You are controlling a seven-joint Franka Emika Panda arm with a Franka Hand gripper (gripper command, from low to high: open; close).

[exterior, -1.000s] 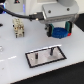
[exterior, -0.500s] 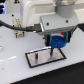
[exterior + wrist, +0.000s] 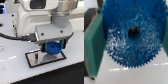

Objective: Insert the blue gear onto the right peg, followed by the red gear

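I am holding the blue gear [image 3: 53, 48] clamped between my two fingers, my gripper [image 3: 52, 48] pinching it at opposite edges. In the wrist view the gear [image 3: 132, 36] is filling most of the picture: a flat round disc of bright-blue plastic, its rim cut into small sharp teeth and its face speckled with pale flecks. A dark round hole is sitting at its centre. A blocky teal finger pad [image 3: 94, 42] is pressing against one side of the toothed rim; the other pad is mostly hidden at the frame's edge.

In the exterior view I am hanging the gear just above the grey plate [image 3: 37, 58], a flat rectangle with a thin black rim lying on the smooth white table [image 3: 15, 70]. My boxy white and dark wrist housing is covering the plate's far part, so I cannot make out the right peg, nor the red gear.
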